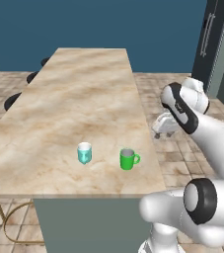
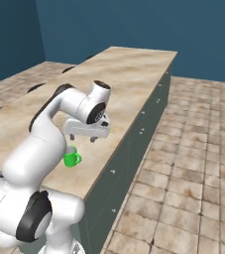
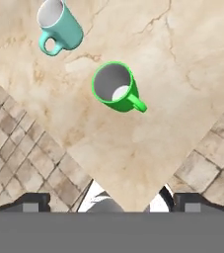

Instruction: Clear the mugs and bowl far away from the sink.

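Two mugs stand upright near the front right corner of the marble counter (image 1: 79, 99). The green mug (image 1: 128, 159) (image 2: 72, 158) (image 3: 114, 88) is nearer the counter's right edge, and the teal mug (image 1: 84, 152) (image 3: 59, 25) is a short way to its left. My gripper (image 1: 164, 129) (image 2: 86, 136) (image 3: 111, 202) hovers above the counter's right edge, higher than the green mug and apart from it. Its jaws stand wide open with nothing between them. The bowl and the sink are out of view.
Dark bar stools (image 1: 12, 101) line the counter's left side. Tiled floor (image 2: 183, 163) runs along the right, below the grey-green drawer fronts (image 2: 134, 144). A tall dark cabinet (image 1: 212, 39) stands at the back right.
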Tool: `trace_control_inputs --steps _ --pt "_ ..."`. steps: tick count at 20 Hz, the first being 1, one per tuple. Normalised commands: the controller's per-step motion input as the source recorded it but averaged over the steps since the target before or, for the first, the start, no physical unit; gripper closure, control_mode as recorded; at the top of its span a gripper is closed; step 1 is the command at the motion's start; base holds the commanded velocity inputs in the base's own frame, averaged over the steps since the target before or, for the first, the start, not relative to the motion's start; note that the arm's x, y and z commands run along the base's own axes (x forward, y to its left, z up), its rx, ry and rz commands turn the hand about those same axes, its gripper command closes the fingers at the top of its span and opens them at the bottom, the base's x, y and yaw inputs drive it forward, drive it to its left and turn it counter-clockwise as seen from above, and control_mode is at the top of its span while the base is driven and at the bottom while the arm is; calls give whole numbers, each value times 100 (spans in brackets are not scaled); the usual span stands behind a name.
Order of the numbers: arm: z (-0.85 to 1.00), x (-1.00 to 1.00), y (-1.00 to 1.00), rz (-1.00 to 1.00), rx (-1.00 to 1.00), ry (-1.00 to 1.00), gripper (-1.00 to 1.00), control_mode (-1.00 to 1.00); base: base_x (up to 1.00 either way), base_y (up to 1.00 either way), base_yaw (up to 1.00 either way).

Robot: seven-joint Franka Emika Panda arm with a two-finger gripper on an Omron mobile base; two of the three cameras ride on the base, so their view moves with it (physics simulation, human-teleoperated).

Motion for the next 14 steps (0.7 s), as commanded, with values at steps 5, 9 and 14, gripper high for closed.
trace_control_inputs --steps 5,9,14 --pt "84 -26 -11 -66 3 14 -100 -100 0 0 0" --pt "33 -31 -6 -72 -6 7 -100 -100 0 0 0" --pt "4 -38 19 -64 -18 0 -100 -100 0 0 0"
